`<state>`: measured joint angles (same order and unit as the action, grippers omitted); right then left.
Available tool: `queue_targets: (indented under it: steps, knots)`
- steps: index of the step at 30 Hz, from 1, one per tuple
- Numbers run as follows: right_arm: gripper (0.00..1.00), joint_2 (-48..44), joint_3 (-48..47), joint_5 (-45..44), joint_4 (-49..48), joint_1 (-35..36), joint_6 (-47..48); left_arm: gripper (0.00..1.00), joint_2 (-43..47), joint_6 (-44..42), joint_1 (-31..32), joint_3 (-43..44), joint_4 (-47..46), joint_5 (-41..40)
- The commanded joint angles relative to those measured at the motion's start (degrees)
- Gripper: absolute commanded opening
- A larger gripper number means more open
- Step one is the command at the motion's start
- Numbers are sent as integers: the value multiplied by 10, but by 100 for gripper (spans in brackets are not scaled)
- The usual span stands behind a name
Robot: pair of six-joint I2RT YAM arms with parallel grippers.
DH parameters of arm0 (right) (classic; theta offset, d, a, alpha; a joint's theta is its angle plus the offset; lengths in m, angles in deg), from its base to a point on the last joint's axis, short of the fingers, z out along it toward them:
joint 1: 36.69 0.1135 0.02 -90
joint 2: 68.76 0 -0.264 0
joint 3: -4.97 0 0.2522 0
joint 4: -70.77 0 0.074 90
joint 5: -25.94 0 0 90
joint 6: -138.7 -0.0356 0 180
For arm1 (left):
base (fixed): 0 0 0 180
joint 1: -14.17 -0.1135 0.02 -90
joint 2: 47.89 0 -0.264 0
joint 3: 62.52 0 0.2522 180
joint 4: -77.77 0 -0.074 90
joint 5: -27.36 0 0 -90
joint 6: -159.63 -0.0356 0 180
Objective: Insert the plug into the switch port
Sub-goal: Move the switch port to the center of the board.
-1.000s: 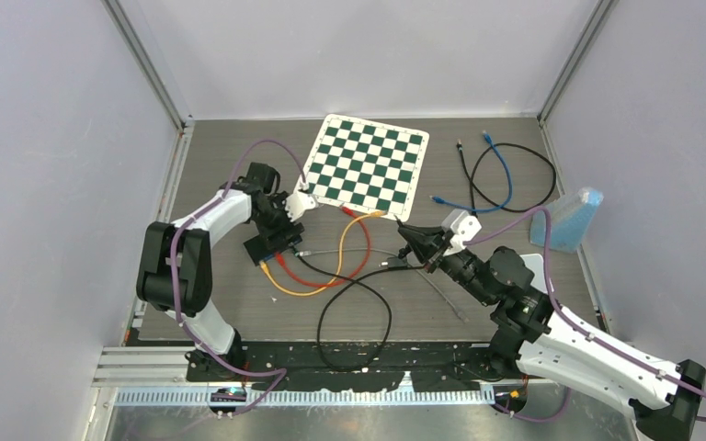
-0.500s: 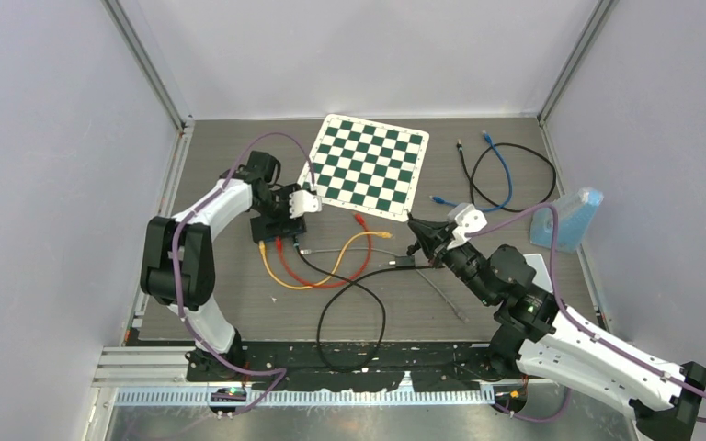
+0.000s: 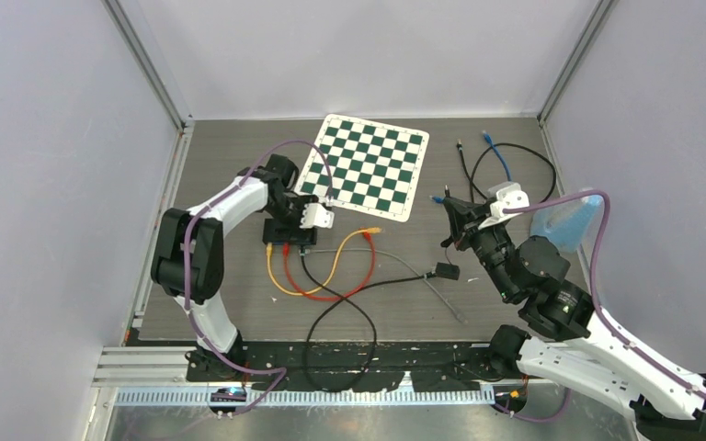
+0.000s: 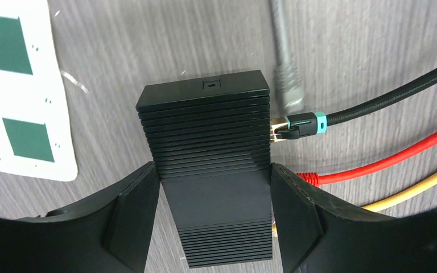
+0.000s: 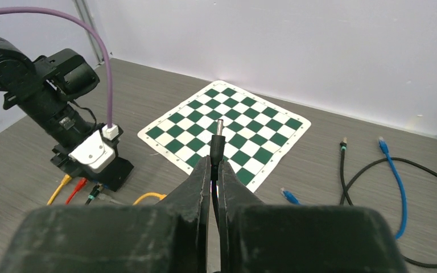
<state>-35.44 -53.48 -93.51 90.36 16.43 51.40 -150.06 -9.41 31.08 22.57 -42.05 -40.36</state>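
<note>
The switch [image 4: 207, 148], a black ribbed box, lies on the table left of centre [image 3: 288, 233]. My left gripper [image 4: 213, 190] is shut on the switch, one finger pressed to each long side. Along its front side a black cable with a teal collar [image 4: 301, 122] is plugged in, and red [image 4: 375, 165] and yellow [image 4: 415, 190] cables run in behind my finger. A grey connector [image 4: 287, 85] lies loose beside them. My right gripper [image 5: 215, 162] is shut on the plug [image 5: 217, 139], a black barrel plug pointing up and forward. It hangs raised at the right [image 3: 457, 218], well apart from the switch.
A green and white chessboard mat [image 3: 368, 165] lies at the back centre. Blue [image 3: 501, 170] and black [image 3: 529, 175] cables loop at the back right beside a blue sponge [image 3: 570, 220]. Red, yellow and black cables [image 3: 331, 276] sprawl over the table's middle. Walls enclose three sides.
My left gripper has swung the switch right and turned it, dragging its cables. My right gripper has lifted and moved right and back with the plug.
</note>
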Motion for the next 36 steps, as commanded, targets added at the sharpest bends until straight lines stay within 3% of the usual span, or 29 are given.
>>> queue_targets:
  steps: [1, 7, 14, 15, 16, 28, 32, 36]
  knots:
    - [5, -10, -22, -32, 3, -2, 15, 64, 9, -27, 18, -3, 19, -4]
    - [5, -32, -4, -15, 8, -2, -6, 68, 14, -25, 27, -8, 10, -39]
    - [5, -55, 7, -7, 29, -2, -22, 74, 39, 9, 29, -38, -6, -16]
    - [5, -57, 3, -7, 34, -2, -22, 93, 44, 15, 29, -43, -7, -14]
    - [5, -58, 1, -7, 42, -3, -22, 99, 49, 17, 29, -48, -8, -10]
    - [5, -55, -1, -2, 41, -2, -27, 100, 184, 68, 28, -112, -92, 0]
    - [5, -26, -10, -4, 14, -2, -13, 100, 240, 172, 29, -117, -148, -5]
    - [5, 13, -36, -21, 6, -2, 18, 100, 324, 338, 29, -104, -213, -6]
